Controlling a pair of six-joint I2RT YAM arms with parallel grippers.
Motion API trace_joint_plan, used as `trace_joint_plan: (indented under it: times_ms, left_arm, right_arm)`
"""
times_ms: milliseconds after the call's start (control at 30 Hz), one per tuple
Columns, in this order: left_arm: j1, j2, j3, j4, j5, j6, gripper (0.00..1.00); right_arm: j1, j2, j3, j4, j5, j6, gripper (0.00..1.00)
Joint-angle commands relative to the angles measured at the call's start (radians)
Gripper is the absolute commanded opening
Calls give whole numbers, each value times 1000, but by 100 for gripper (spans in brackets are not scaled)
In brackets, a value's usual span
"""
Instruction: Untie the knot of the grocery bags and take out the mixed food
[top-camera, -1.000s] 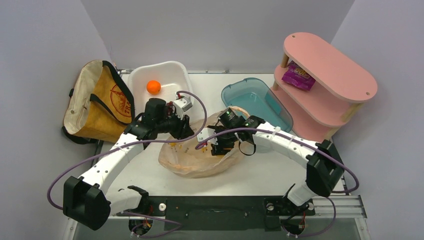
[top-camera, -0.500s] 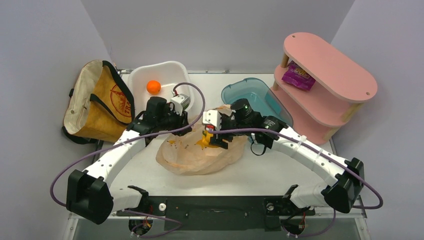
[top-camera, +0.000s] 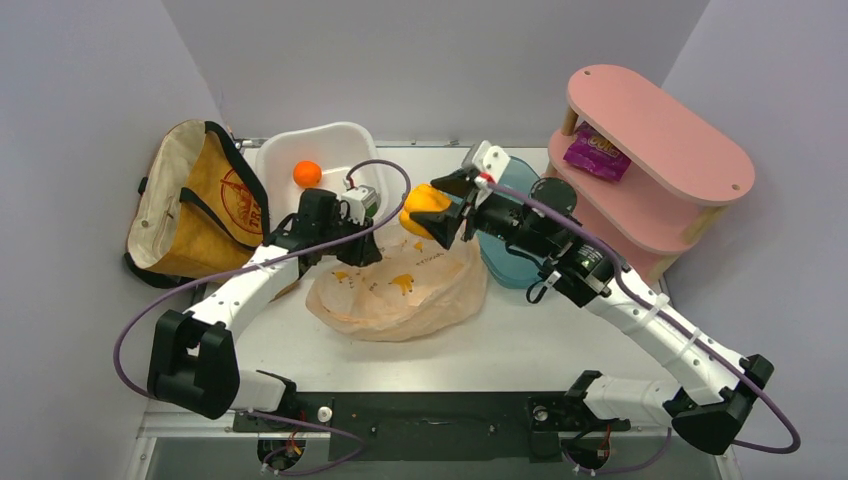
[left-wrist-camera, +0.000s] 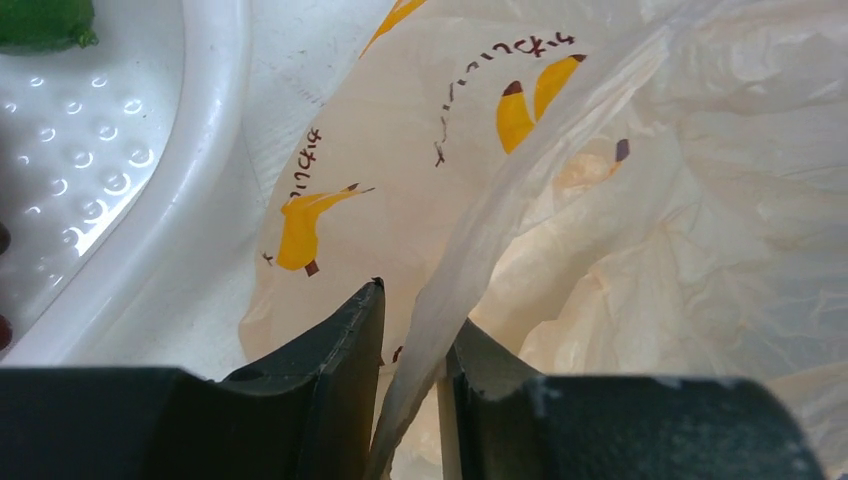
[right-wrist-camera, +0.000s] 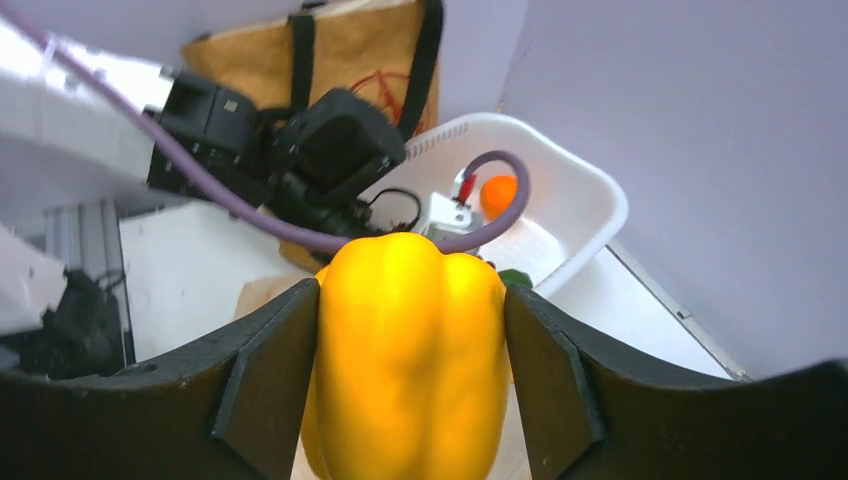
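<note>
The peach plastic bag (top-camera: 400, 290) lies slack at the table's middle. My right gripper (top-camera: 432, 208) (right-wrist-camera: 412, 295) is shut on the yellow bell pepper (top-camera: 418, 197) (right-wrist-camera: 410, 350). It holds the pepper in the air behind the bag, between the two tubs. At the bag's left rim, my left gripper (top-camera: 360, 254) (left-wrist-camera: 420, 305) stands narrowly open. A fold of the bag (left-wrist-camera: 480, 230) runs between its fingers, with a slit still showing beside one finger. The orange (top-camera: 307, 173) and a green fruit (left-wrist-camera: 40, 20) lie in the white tub (top-camera: 345, 140). The canvas tote (top-camera: 195, 205) leans at the far left.
A teal tub (top-camera: 530, 200) stands right of the bag, partly under my right arm. At the back right is a pink three-tier shelf (top-camera: 660, 130) with a purple packet (top-camera: 597, 153) on its middle tier. Walls close in the table on three sides.
My right gripper has lifted the yellow pepper out of the plastic bag and carried it up and back. The bag has sagged flatter. My left gripper's jaws have narrowed at the bag's rim.
</note>
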Motion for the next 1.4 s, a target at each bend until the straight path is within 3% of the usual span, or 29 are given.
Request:
trace_joint_plan:
  times_ms: [0,133,233,467,567,733,900,1000,1367]
  left_arm:
    - [18,0,48,41,41,-28,20]
    - [17,-15,46,60,62,-47,18]
    - [18,-8,47,58,57,-59,17]
    - [17,-7,56,57,79,-76,14]
    - [17,-14,57,44,79,-65,14]
    - [18,-90,-42,158,189,-59,8]
    - [30,-155,-111,238,277,-80,5]
    - [32,-205,-146,268,290,-49,0]
    - [29,-295,-224,282,307,194,0]
  right_arm:
    - [-86,-46,86,173,176,165,0]
    - [-218,-53,69,168,210,237,0]
    - [-309,-40,74,162,110,324,0]
    - [-354,-14,50,77,20,350,0]
    - [-368,22,73,-66,-78,230,0]
    - [-315,53,-20,-240,-173,3,35]
    - [-229,110,-93,-255,-146,-179,52]
    - [-215,157,-101,-217,-181,-226,53]
    - [-184,408,-49,-137,-266,-466,56]
